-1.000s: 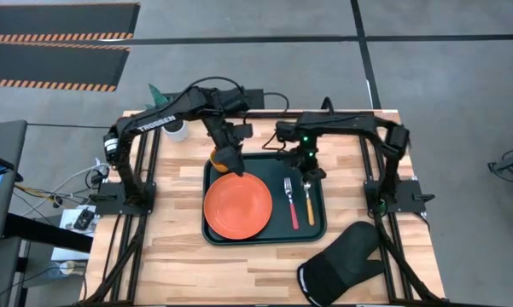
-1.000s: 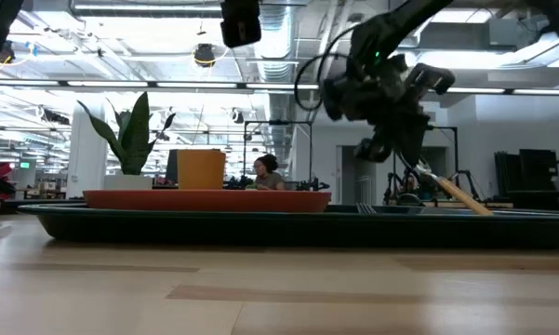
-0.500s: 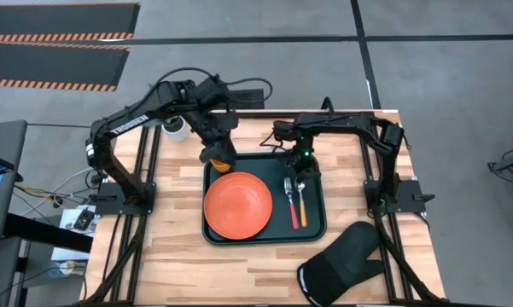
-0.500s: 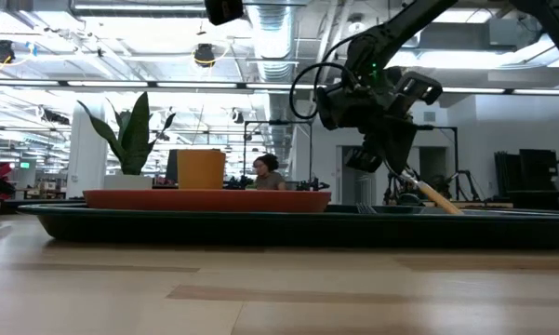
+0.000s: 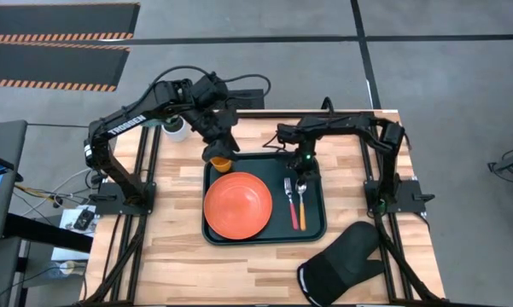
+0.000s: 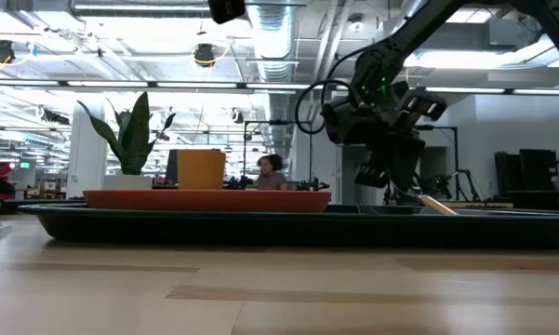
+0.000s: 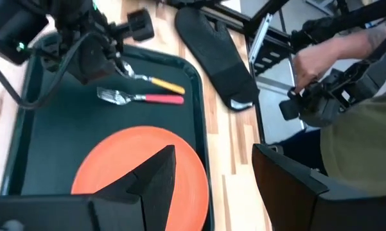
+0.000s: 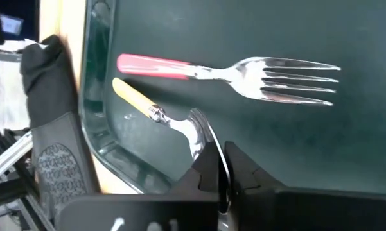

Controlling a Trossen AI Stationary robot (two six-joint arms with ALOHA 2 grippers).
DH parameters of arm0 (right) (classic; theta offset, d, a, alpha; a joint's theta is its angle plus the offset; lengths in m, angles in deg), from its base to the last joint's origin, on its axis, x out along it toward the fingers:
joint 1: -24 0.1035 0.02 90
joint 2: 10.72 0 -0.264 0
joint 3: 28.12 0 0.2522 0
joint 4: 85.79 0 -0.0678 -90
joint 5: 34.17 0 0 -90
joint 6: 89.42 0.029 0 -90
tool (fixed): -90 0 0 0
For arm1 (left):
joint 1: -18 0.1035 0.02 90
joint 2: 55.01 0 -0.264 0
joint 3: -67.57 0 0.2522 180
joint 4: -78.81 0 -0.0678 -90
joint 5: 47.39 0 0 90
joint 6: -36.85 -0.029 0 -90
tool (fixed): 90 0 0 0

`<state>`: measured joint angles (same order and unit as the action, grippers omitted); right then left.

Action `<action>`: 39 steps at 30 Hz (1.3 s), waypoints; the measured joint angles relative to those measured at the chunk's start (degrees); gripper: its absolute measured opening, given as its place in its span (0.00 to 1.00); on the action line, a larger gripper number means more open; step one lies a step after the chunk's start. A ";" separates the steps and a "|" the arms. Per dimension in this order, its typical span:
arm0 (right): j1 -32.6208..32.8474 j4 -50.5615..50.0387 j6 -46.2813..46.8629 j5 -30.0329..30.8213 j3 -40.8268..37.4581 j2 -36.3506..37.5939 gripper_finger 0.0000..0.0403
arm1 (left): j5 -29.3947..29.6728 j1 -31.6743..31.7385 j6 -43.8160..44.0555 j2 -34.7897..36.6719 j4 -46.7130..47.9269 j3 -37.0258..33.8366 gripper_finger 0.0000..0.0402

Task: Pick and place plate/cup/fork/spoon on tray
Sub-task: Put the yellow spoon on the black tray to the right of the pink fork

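Note:
The dark tray (image 5: 317, 170) holds the orange-red plate (image 5: 237, 205), the small orange cup (image 5: 223, 163) in its far left corner, the pink-handled fork (image 5: 291, 205) and the orange-handled spoon (image 5: 303, 209). The fork lies flat beside the spoon (image 8: 180, 67). My right gripper (image 5: 300, 168) is shut on the spoon over the tray's far right part. My left gripper (image 5: 213, 150) hangs open and empty high above the cup (image 6: 201, 169). My right gripper pinches the spoon's silver bowl (image 8: 199, 131) between its two fingers, coming from above. The spoon slants down from the fingers toward the tray's near side. Its handle end (image 6: 446, 208) is down at the tray floor.
A black oven mitt (image 5: 341, 264) lies at the table's near right corner. A white pot with a plant (image 5: 177, 130) stands beyond the tray's far left corner. A person (image 7: 347, 96) shows beyond the table in the left wrist view.
My left gripper has risen from the cup and drawn back toward the table's far left; the cup stays put. My right gripper has moved down and slightly left with the spoon, whose handle has swung lower and now lies close beside the fork.

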<state>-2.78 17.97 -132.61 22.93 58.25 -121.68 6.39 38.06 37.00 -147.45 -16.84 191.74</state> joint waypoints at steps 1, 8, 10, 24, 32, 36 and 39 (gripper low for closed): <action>-0.23 0.23 -0.19 0.27 0.00 0.00 0.03 | 0.10 0.00 0.27 0.00 -0.46 0.00 0.48; -1.16 1.90 -0.82 1.02 -0.91 0.00 0.04 | 0.18 0.02 1.63 0.00 -1.13 0.00 0.48; -1.19 3.24 -0.72 0.88 -2.27 0.00 0.04 | 0.24 0.01 1.66 0.00 -1.11 0.00 0.48; -2.37 7.20 0.27 6.20 -5.92 -0.04 0.14 | 1.10 0.00 2.00 0.00 -1.13 0.00 0.48; -2.30 10.23 3.53 9.61 -6.57 -0.04 0.25 | 1.11 0.02 2.00 0.00 -1.13 0.00 0.48; -2.32 10.59 4.19 9.76 -6.50 0.03 0.33 | 1.13 0.01 2.00 0.00 -1.13 0.00 0.48; -2.32 10.28 4.31 9.61 -6.45 0.04 0.39 | 1.11 0.00 2.00 0.00 -1.11 0.00 0.48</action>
<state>-5.10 28.25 -128.30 32.54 51.80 -121.64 7.50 38.06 39.00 -147.45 -17.95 191.74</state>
